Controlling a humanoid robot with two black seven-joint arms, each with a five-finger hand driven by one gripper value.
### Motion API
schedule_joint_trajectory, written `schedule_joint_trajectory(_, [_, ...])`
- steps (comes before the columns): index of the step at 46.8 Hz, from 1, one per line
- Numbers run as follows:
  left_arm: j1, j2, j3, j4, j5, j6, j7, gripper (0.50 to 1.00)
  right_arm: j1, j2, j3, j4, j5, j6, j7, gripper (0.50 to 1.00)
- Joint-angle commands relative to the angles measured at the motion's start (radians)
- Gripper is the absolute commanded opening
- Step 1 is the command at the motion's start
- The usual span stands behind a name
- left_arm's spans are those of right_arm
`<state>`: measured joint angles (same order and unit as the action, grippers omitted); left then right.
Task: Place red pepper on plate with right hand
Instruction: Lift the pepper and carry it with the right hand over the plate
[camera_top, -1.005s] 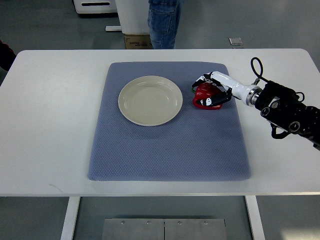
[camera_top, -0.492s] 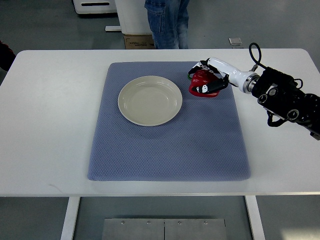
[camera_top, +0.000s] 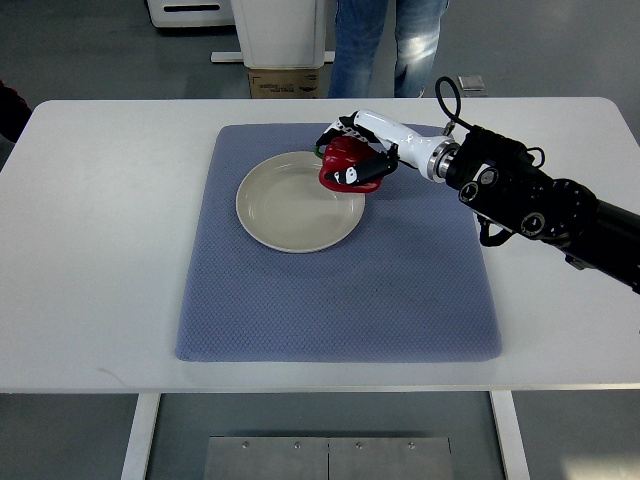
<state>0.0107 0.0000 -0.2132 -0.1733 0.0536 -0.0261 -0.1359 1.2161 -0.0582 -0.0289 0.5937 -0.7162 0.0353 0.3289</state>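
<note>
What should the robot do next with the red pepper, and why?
Probably carry it a little further left, then lower it. The right hand grips the shiny red pepper over only the right rim of the round cream plate, which sits on the blue-grey mat. Let go here and it might tip off the edge.

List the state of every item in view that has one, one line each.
Glossy red bell pepper: gripped, held over the plate's right rim.
Round cream plate: nothing resting on it, lying on the mat.
Blue-grey textured mat: flat on the white table.
Right hand: closed on the pepper.
Left hand: not visible.
</note>
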Motion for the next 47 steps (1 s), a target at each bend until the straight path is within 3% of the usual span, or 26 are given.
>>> schedule_joint_trajectory(1, [0.000,0.000,0.000,-0.002,0.000,0.001,-0.001,1.000,0.013,0.026,0.000,0.000,0.000,0.000,-0.002,0.500])
schedule_joint_trajectory(47, [0.000,0.000,0.000,0.000,0.000,0.000,-0.001,1.000,0.028,0.058,-0.003,0.097,0.007,0.003,-0.004,0.500])
